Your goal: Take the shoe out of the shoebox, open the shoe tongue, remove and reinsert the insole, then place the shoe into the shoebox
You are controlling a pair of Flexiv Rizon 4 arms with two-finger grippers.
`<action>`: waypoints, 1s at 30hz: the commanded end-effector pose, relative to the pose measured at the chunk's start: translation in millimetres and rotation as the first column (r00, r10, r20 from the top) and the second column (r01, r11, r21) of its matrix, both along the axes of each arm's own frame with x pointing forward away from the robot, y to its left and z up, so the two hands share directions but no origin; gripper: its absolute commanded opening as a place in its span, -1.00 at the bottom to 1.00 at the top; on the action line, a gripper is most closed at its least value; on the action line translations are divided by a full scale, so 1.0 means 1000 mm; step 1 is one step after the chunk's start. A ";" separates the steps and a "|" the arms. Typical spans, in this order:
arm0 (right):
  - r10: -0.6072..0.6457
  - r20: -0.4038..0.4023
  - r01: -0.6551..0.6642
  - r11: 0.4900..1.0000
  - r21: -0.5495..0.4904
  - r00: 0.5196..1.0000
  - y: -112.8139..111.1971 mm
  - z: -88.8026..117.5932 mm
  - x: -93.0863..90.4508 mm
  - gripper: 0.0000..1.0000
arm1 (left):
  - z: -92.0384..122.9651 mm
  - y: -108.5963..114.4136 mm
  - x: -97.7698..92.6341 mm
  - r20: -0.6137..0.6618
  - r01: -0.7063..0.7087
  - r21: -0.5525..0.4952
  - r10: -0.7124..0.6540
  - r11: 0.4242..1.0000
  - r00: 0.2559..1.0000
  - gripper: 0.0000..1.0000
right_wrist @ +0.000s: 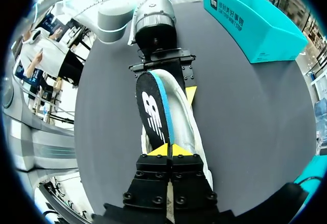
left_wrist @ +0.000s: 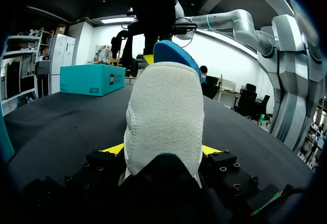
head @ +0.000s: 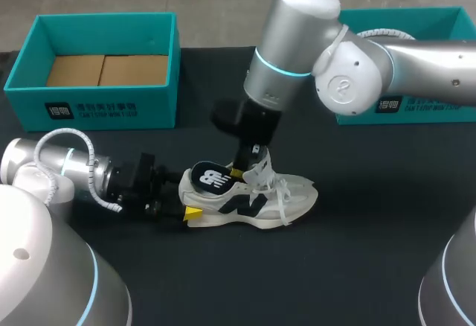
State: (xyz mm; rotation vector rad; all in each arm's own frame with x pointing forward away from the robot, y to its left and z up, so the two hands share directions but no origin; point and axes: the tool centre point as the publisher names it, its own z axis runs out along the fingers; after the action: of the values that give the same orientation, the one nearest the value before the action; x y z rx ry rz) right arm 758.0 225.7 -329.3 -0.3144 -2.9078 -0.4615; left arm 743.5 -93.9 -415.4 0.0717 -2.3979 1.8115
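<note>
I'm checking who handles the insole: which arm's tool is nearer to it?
Right. The right tool is shut on the insole, pinching its edge above the shoe. The left tool clamps the shoe's heel, just below the insole.

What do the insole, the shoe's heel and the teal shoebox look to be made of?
The insole: likely foam under a matte black fabric top; its blue edge shows a thick, soft layer.
The shoe, at the heel: looks like pale suede or a similar napped textile, fuzzy and dull.
The shoebox: apparently cardboard, teal outside, plain brown flaps inside.
</note>
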 end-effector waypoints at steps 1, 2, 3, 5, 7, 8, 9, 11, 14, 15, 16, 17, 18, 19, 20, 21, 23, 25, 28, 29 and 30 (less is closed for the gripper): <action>0.021 -0.004 -0.021 1.000 0.000 1.000 0.009 0.001 0.007 -1.00 | -0.004 0.000 0.000 -0.001 -0.002 0.001 0.002 1.000 1.000 -1.00; 0.022 -0.003 -0.022 1.000 0.001 1.000 0.011 0.002 0.008 -1.00 | -0.004 0.000 0.000 -0.001 -0.002 0.001 0.002 1.000 1.000 -1.00; 0.028 0.000 -0.028 1.000 0.001 1.000 0.013 0.003 0.009 -1.00 | -0.004 0.000 0.000 -0.001 -0.002 0.001 0.002 1.000 1.000 -1.00; 0.034 0.000 -0.034 0.999 0.015 0.999 0.016 0.005 0.010 -1.00 | -0.004 0.000 0.000 -0.001 -0.002 0.001 0.002 1.000 1.000 -1.00; 0.047 0.001 -0.047 0.999 0.024 0.999 0.021 0.007 0.011 -1.00 | -0.004 0.000 0.000 -0.001 -0.002 0.001 0.002 1.000 1.000 -1.00; 0.054 -0.001 -0.054 0.998 0.033 0.999 0.024 0.009 0.012 -1.00 | -0.004 0.000 0.000 -0.001 -0.002 0.001 0.002 1.000 1.000 -1.00; 0.061 -0.001 -0.060 0.997 0.039 0.998 0.026 0.011 0.012 -1.00 | -0.004 0.000 0.000 -0.001 -0.002 0.001 0.002 1.000 1.000 -1.00; 0.069 -0.001 -0.069 0.996 0.048 0.998 0.032 0.014 0.012 -1.00 | -0.004 0.000 0.000 -0.001 -0.002 0.001 0.002 1.000 1.000 -1.00; 0.081 0.000 -0.081 0.994 0.067 0.997 0.041 0.017 0.014 -1.00 | -0.004 0.000 0.000 -0.001 -0.002 0.001 0.002 1.000 1.000 -1.00; 0.086 0.000 -0.085 0.994 0.070 0.996 0.043 0.018 0.014 -1.00 | -0.004 0.000 0.000 -0.001 -0.002 0.001 0.002 1.000 1.000 -1.00; 0.088 -0.002 -0.088 0.993 0.072 0.996 0.045 0.018 0.014 -1.00 | -0.004 0.000 0.000 -0.001 -0.002 0.001 0.002 1.000 1.000 -1.00; 0.092 -0.007 -0.091 0.993 0.077 0.996 0.047 0.017 0.014 -1.00 | -0.004 0.000 0.000 -0.001 -0.002 0.001 0.002 1.000 1.000 -1.00; 0.093 -0.014 -0.091 0.992 0.084 0.996 0.048 0.017 0.014 -1.00 | -0.004 0.000 0.000 -0.001 -0.002 0.001 0.002 1.000 1.000 -1.00; 0.092 -0.020 -0.090 0.992 0.086 0.996 0.049 0.016 0.014 -1.00 | -0.004 0.000 0.000 -0.001 -0.002 0.001 0.002 1.000 1.000 -1.00; 0.091 -0.028 -0.088 0.992 0.091 0.995 0.049 0.015 0.014 -1.00 | -0.004 0.000 0.000 -0.001 -0.002 0.001 0.002 1.000 1.000 -1.00; 0.089 -0.045 -0.083 0.990 0.116 0.995 0.049 0.014 0.014 -1.00 | -0.004 0.000 0.000 -0.001 -0.002 0.001 0.002 1.000 1.000 -1.00; 0.086 -0.064 -0.076 0.988 0.137 0.994 0.049 0.014 0.014 -1.00 | -0.004 0.000 0.000 -0.001 -0.002 0.001 0.002 1.000 1.000 -1.00; 0.098 -0.084 -0.085 0.985 0.148 0.992 0.049 0.012 0.014 -0.88 | -0.004 0.000 0.000 -0.001 -0.002 0.001 0.002 1.000 1.000 -1.00; 0.098 -0.108 -0.078 0.981 0.176 0.989 0.049 0.011 0.015 -0.58 | -0.004 0.000 0.000 -0.001 -0.002 0.001 0.002 1.000 1.000 -1.00; 0.096 -0.114 -0.074 0.980 0.183 0.989 0.049 0.010 0.016 -0.55 | -0.004 0.000 0.000 -0.001 -0.002 0.001 0.002 1.000 1.000 -1.00; 0.096 -0.117 -0.073 0.980 0.185 0.988 0.048 0.009 0.016 -0.51 | -0.004 0.000 0.000 -0.001 -0.002 0.001 0.002 1.000 1.000 -1.00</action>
State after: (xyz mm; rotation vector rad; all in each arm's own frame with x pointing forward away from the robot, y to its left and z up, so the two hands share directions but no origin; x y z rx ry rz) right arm 770.8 275.7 -313.0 -0.1899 -2.7396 -0.6449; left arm 743.6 -93.9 -415.4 0.0720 -2.3979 1.8115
